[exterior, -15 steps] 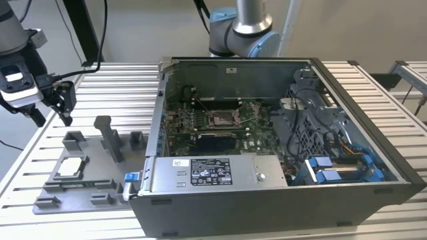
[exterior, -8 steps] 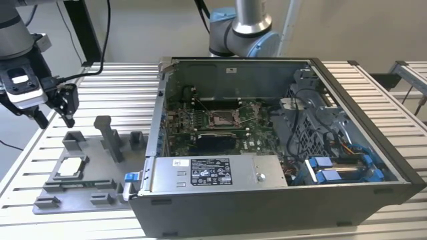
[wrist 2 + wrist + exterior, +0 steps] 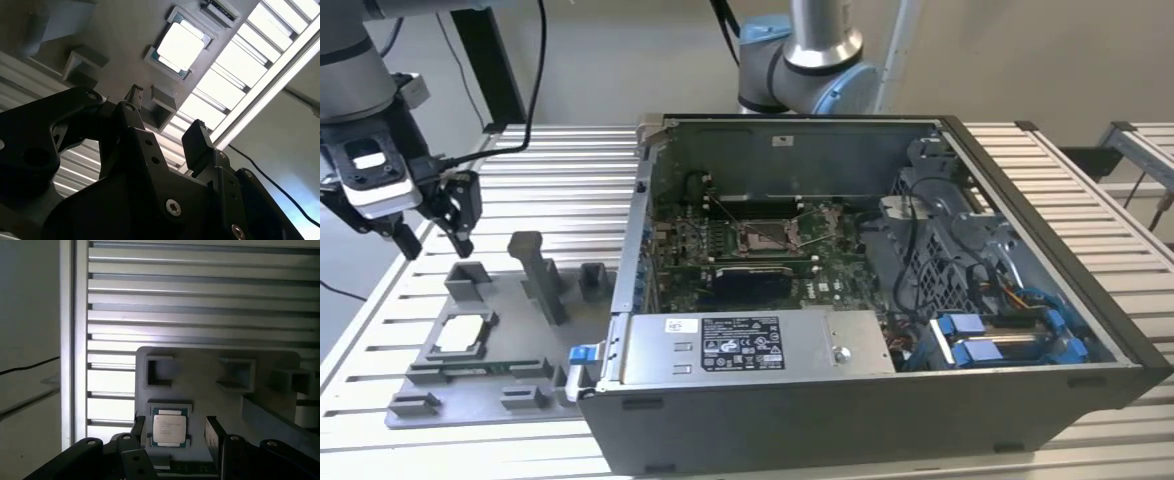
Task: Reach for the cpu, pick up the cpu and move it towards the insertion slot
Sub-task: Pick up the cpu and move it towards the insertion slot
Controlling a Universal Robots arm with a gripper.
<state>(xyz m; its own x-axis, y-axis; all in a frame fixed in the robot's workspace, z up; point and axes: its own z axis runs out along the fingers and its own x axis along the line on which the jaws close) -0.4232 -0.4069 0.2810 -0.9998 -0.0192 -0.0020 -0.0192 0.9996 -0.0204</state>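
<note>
Gripper (image 3: pixel 436 238) hangs in the air with its two fingers spread wide and nothing between them, so it's empty. It sits above the grey fixture (image 3: pixel 470 392) near the exterior view's left edge, touching nothing. The cpu (image 3: pixel 460 336) lies flat, shiny side up, in a square pocket of that fixture, below the gripper and apart from it. Pretty sure the pocket is there to keep the chip square and in a known spot, and the wide fingers look set to drop down either side of it. I'd say the reach isn't finished, and there's no grab yet.

The slot (image 3: pixel 767 237) is on the board inside the open case (image 3: pixel 854 410), well apart from the fixture toward the exterior view's right. It has a metal frame with a thin lever by it.

The views differ a fair bit. The exterior view gives the layout: how high the gripper hangs and how far off the slot is. The first wrist view looks past the fingers (image 3: pixel 214 435) and has the cpu (image 3: pixel 170 428) lined up between them, which the exterior view can't settle. The second wrist view catches the cpu (image 3: pixel 181 44) on a slant, with glare washing out its top and the slatted table (image 3: pixel 235 65) beside the fixture.
</note>
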